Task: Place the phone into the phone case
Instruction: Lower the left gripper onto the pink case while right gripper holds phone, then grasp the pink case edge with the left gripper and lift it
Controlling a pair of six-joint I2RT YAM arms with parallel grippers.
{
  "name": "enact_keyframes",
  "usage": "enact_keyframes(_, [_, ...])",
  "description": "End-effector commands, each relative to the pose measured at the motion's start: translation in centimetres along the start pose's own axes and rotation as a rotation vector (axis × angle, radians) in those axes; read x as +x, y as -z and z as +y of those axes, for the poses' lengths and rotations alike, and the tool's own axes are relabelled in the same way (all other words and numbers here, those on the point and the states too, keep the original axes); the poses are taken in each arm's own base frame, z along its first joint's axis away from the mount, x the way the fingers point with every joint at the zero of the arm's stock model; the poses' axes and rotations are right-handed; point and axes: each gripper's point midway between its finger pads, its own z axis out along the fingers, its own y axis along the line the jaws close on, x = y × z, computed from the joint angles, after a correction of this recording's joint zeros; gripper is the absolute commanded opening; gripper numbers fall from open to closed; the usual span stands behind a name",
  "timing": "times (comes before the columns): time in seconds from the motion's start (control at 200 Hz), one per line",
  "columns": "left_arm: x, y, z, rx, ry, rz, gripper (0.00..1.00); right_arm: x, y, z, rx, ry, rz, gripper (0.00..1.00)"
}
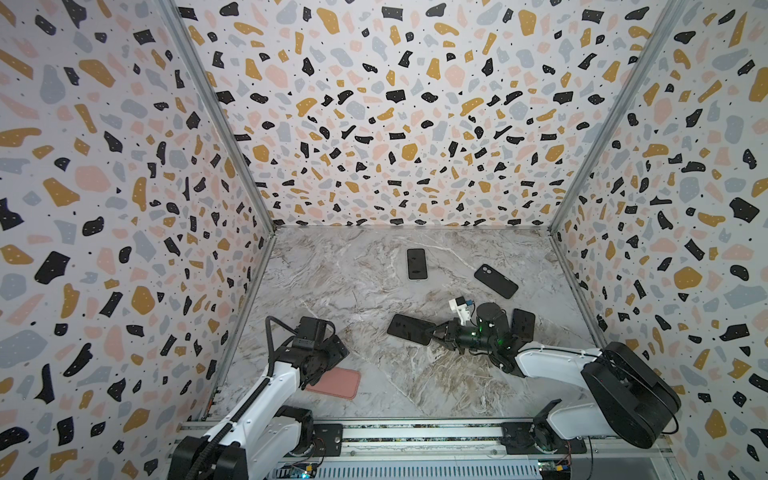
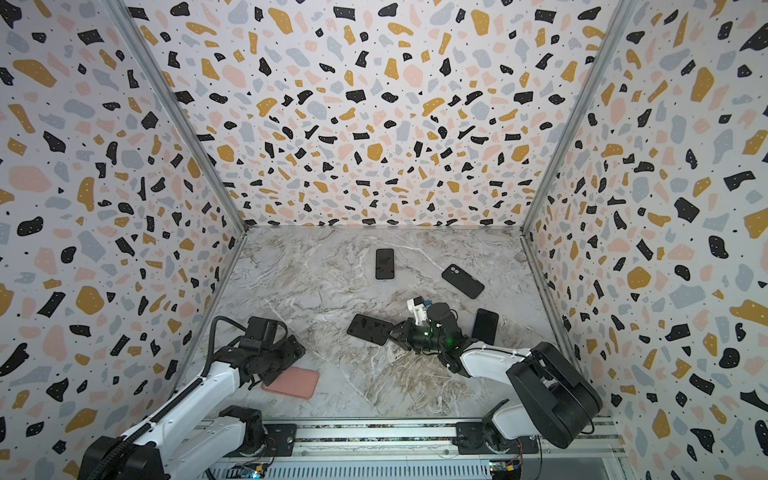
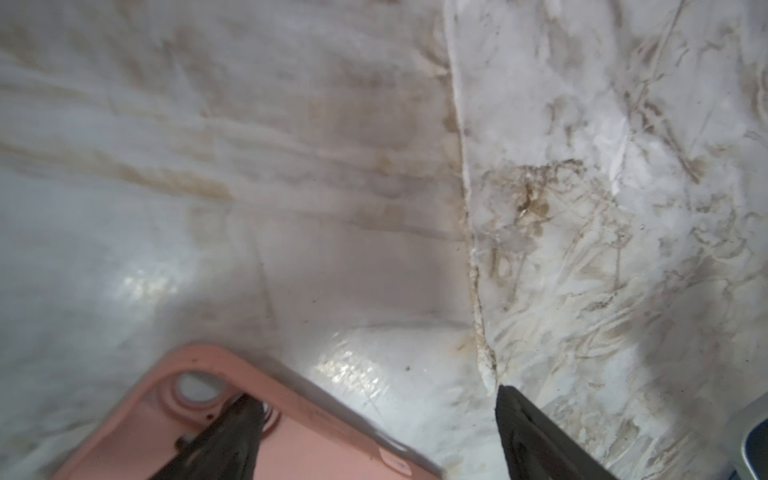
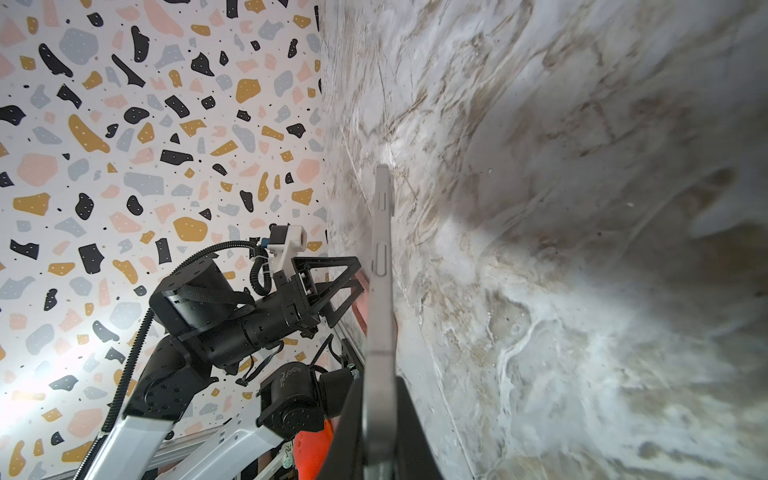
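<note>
My right gripper is shut on the end of a dark-screened phone near the middle of the marble table; both top views show it. In the right wrist view the phone runs edge-on out from the gripper, close over the table. A pink phone case lies open side up at the front left. My left gripper stands open over its end. In the left wrist view one finger is over the inside of the phone case by the camera hole. The second finger is outside, over the table.
A second phone lies screen up at the back. A black case lies at the back right. Another dark slab lies beside my right wrist. Patterned walls close three sides, and a rail runs along the front.
</note>
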Motion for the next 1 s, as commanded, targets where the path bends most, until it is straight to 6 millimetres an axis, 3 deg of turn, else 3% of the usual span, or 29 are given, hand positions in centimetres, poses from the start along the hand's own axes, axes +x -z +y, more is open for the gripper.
enact_keyframes(0.0, [0.9,-0.7,-1.2,0.081,0.020,0.039,0.86,-0.6,0.5,2.7,-0.071,0.076,-0.027,0.00])
enact_keyframes(0.165, [0.7,-0.7,-4.8,0.177,0.004,0.016,0.84,-0.7,1.0,1.7,-0.048,0.074,-0.036,0.00])
enact_keyframes(0.355, [1.7,-2.0,-9.2,0.233,-0.052,0.050,0.84,-0.9,1.6,1.3,-0.021,0.086,-0.056,0.00])
enact_keyframes(0.581, [1.1,-2.3,-11.1,0.223,-0.126,0.046,0.85,-0.8,1.8,0.7,0.001,0.085,-0.060,0.00])
enact_keyframes(0.651, [0.6,-1.6,-11.0,0.196,-0.157,0.025,0.87,-0.8,1.8,0.9,-0.004,0.104,-0.057,0.00])
enact_keyframes(0.826, [0.6,0.0,-8.4,0.104,-0.246,-0.008,1.00,-1.0,1.7,1.6,-0.001,0.181,-0.033,0.00])
enact_keyframes(0.996, [1.7,1.7,-6.7,0.090,-0.325,0.016,1.00,0.0,1.2,3.2,-0.087,0.243,0.040,0.00])
